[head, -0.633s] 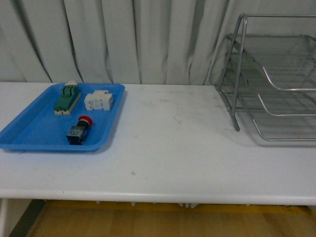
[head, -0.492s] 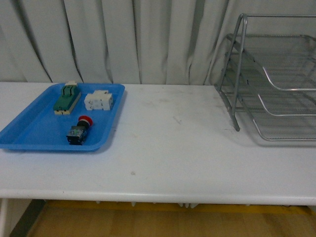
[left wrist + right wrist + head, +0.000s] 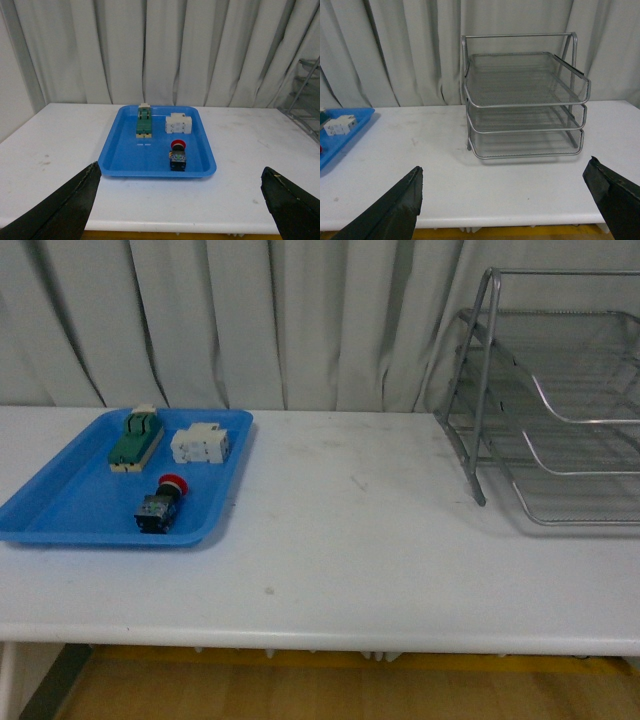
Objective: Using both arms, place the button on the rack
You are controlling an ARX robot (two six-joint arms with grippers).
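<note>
Spanning the front view, the white surface [image 3: 350, 540] carries the silver three-tier wire-mesh rack [image 3: 560, 410] at far right and a flat blue plastic tray [image 3: 60, 510] at left, well apart. The red-capped black-and-silver button [image 3: 160, 505] lies in the tray's near part, cap pointing away. It sits centred ahead of the left gripper [image 3: 180, 171], probably the nearer one. That gripper is spread wide and empty, as is the right gripper [image 3: 503, 167], which faces the rack.

Count, front view: 1 blue tray [image 3: 60, 508] carrying 3 components: 1 button [image 3: 160, 504], 1 white block [image 3: 200, 445], 1 green-and-cream block [image 3: 136, 438]. 1 rack [image 3: 570, 360], 3 tiers. 1 desk [image 3: 350, 550].
</note>
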